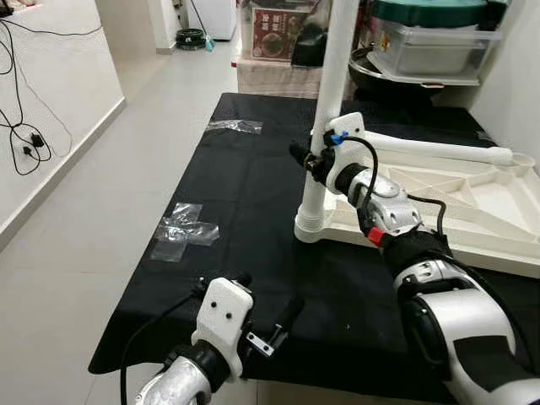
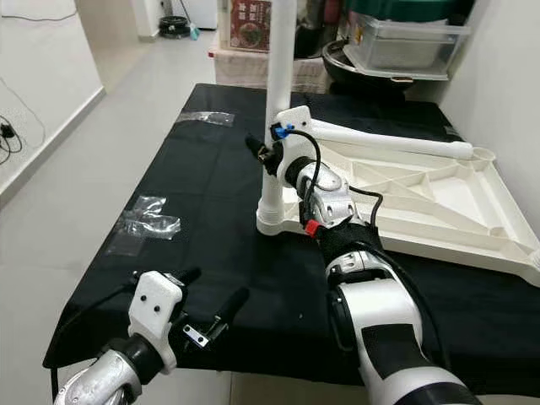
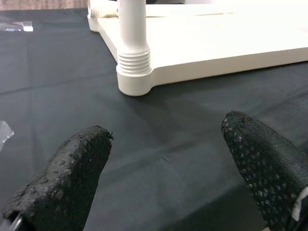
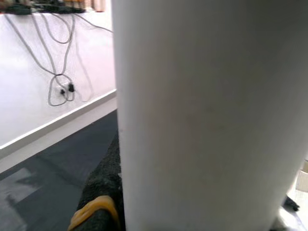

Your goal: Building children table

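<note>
A white plastic tabletop lies upside down on a black cloth. One white table leg stands upright in the tabletop's near left corner socket. A second leg lies across the tabletop. My right gripper is shut around the upright leg in its lower half; in the right wrist view the leg presses against one black finger. My left gripper hovers open and holding nothing over the cloth's front edge, with its fingers pointing toward the socket.
Strips of clear tape lie on the cloth, some at the left edge and one at the far side. Tiled floor runs along the left. A printed box and a storage bin stand behind the cloth.
</note>
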`<state>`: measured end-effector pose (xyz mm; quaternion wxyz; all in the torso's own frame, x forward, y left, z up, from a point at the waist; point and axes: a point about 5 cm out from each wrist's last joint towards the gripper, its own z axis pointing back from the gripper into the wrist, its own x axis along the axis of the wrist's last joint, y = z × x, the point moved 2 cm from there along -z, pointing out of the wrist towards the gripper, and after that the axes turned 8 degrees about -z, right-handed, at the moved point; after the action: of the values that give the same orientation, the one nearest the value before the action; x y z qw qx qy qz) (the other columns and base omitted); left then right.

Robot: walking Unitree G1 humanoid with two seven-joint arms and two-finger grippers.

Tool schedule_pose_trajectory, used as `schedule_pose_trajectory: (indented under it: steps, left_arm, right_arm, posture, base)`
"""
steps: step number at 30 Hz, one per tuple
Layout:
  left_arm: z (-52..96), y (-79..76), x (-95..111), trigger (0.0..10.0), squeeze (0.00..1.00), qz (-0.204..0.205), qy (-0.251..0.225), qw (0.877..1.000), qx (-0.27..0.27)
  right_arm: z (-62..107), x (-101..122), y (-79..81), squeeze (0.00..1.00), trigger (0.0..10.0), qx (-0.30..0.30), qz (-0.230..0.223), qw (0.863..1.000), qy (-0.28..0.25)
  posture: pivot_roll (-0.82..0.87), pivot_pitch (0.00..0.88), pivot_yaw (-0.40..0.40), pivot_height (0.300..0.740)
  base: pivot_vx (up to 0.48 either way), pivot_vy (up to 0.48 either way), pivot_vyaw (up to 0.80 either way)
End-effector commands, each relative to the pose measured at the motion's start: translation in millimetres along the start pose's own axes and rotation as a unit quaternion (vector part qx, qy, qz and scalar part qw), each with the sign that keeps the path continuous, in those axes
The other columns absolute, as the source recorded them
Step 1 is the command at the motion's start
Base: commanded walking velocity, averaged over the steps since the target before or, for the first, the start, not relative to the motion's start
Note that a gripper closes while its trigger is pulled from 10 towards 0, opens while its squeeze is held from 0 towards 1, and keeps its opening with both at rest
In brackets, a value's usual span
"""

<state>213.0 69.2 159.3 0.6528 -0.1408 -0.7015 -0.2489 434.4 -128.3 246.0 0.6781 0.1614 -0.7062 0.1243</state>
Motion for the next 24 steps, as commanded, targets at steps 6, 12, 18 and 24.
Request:
schedule_pose_trajectory:
  steps: [6,12,18,24]
  left_arm:
    - [0.0,2.9,-5.5,10.0,0.0,-0.005,0.012,1.0,0.002]
    - [0.0,5.9,-5.5,10.0,0.0,-0.01,0.011,1.0,0.004]
    - [-0.3,6.5,-5.9,10.0,0.0,-0.013,0.012,1.0,0.004]
    - [-1.4,7.7,-6.5,10.0,0.0,-0.015,0.011,1.0,0.003]
  right_arm:
    - [16.9,-54.4,-26.7,0.0,10.0,-0.097,-0.016,0.99,0.103]
    - [23.6,-63.5,-37.5,0.0,10.0,-0.167,-0.028,0.98,0.108]
    - [27.1,-65.2,-43.0,0.0,10.0,-0.218,-0.032,0.97,0.1]
    - [28.0,-62.4,-40.2,0.0,10.0,-0.292,-0.034,0.953,0.072]
  posture:
    - [0.09,0.162,-0.058,0.74]
    - [0.1,0.161,-0.054,0.74]
    - [0.09,0.161,-0.053,0.74]
    - [0.09,0.157,-0.052,0.74]
  base:
    - [0.0,0.0,0.0]
    - [0.0,0.0,0.0]
    - [0.0,0.0,0.0]
    - [0.0,0.0,0.0]
